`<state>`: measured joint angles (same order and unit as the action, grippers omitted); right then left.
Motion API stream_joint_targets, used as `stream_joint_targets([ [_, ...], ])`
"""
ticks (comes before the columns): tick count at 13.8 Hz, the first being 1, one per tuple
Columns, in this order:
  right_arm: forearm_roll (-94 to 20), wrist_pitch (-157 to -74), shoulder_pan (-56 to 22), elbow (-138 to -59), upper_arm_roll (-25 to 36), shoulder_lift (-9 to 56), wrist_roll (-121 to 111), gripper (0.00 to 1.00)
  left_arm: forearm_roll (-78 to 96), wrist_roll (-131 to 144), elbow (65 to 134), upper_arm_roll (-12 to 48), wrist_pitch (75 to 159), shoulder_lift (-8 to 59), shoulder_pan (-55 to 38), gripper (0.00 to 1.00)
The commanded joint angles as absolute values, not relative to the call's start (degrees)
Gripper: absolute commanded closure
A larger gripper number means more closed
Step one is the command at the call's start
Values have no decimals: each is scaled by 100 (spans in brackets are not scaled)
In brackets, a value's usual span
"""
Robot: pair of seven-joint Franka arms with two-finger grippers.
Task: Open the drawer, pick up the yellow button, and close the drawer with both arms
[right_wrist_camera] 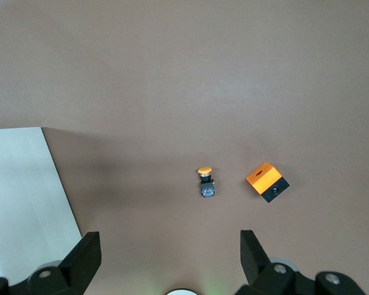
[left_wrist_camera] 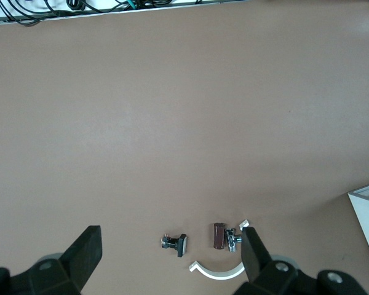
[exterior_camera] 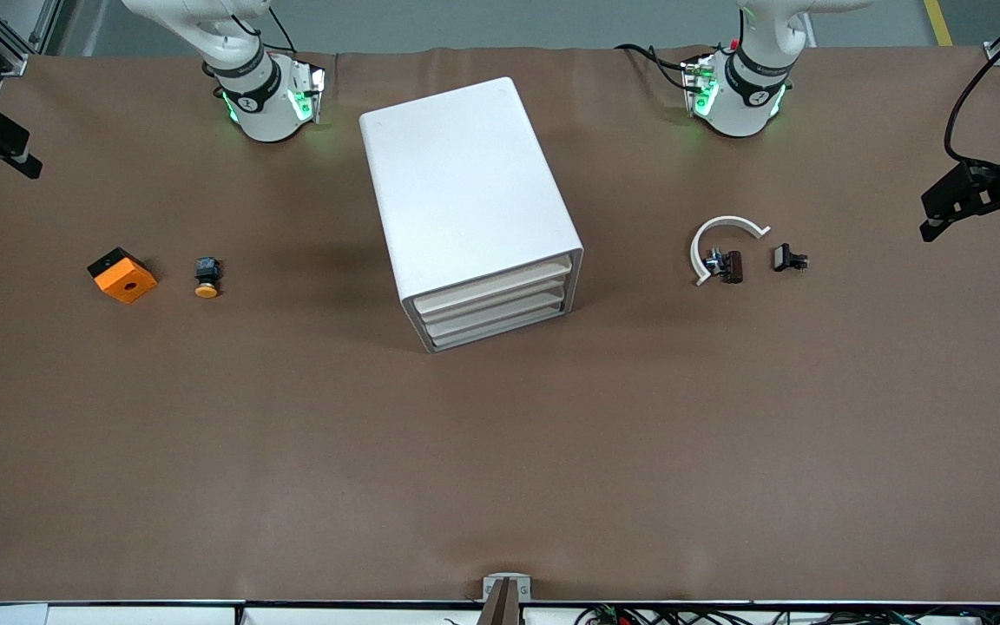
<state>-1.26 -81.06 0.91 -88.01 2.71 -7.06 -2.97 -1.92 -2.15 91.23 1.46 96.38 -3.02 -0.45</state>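
Standing mid-table: white cabinet (exterior_camera: 474,204), top drawer (exterior_camera: 495,286) shut like the two below. Button (exterior_camera: 207,276) lies on the mat toward the right arm's end, beside an orange block (exterior_camera: 122,275). Left gripper (left_wrist_camera: 170,258) and right gripper (right_wrist_camera: 169,261) hang high over the table, fingers spread, holding nothing.

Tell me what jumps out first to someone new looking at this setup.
The white cabinet at the table's middle dominates, its three drawers all shut, the top drawer included. Next come the orange pieces toward the right arm's end: the square block and, beside it, the small button lying on the table. Both grippers, left and right, hang open high over the table.
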Motion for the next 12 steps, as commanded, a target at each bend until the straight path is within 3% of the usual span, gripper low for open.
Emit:
stream_joint_targets([
  [1,-9,-8024,35,-8728,255,-738,-273,0,-97,-255,9097,79,9606,-343,-105,0],
  [12,61,-7506,0,-8657,272,-729,457,0,-79,-220,9026,167,9562,-299,-132,0],
])
